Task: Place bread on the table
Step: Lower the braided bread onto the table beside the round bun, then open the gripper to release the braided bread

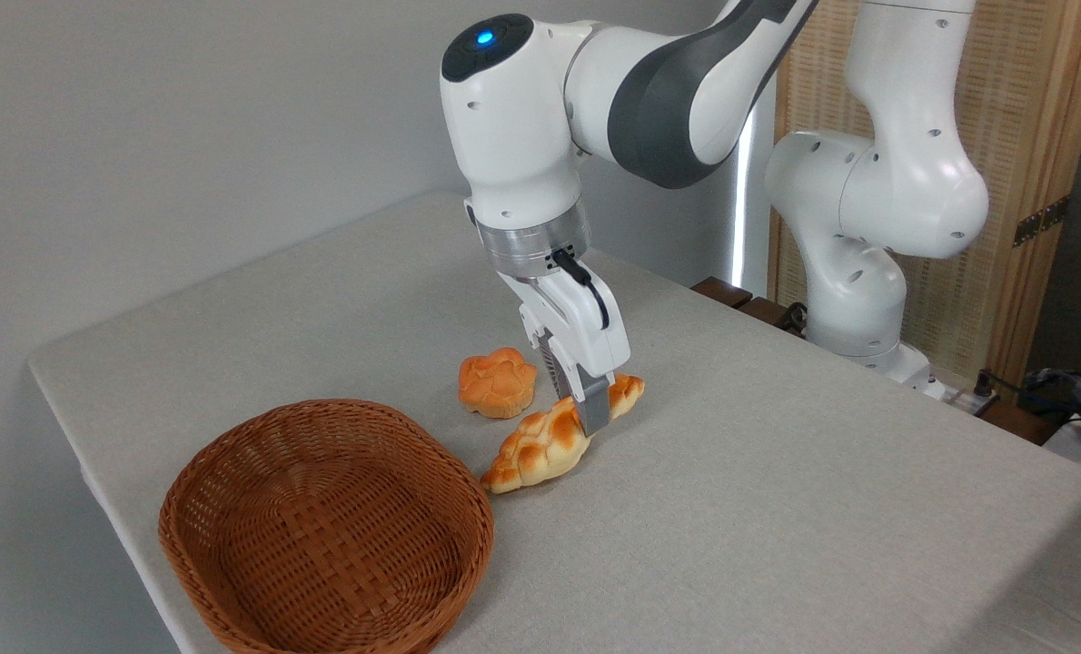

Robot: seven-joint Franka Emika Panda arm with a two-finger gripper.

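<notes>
The bread [536, 450], a long braided golden-brown loaf, lies at an angle on the grey-beige table [777, 509], with its near tip close to the basket's rim. My gripper [579, 413] comes down from above and straddles the loaf about two thirds along towards its far end. One finger [594, 409] presses the near side and the other sits behind the loaf, and the jaws are opening around the bread. The loaf's underside looks to be touching or just above the tabletop; I cannot tell which.
A brown wicker basket [232, 509] stands empty at the front left of the table. A small round orange bun [497, 381] sits on the table just left of the gripper. The arm's white base [858, 300] stands at the table's right rear edge.
</notes>
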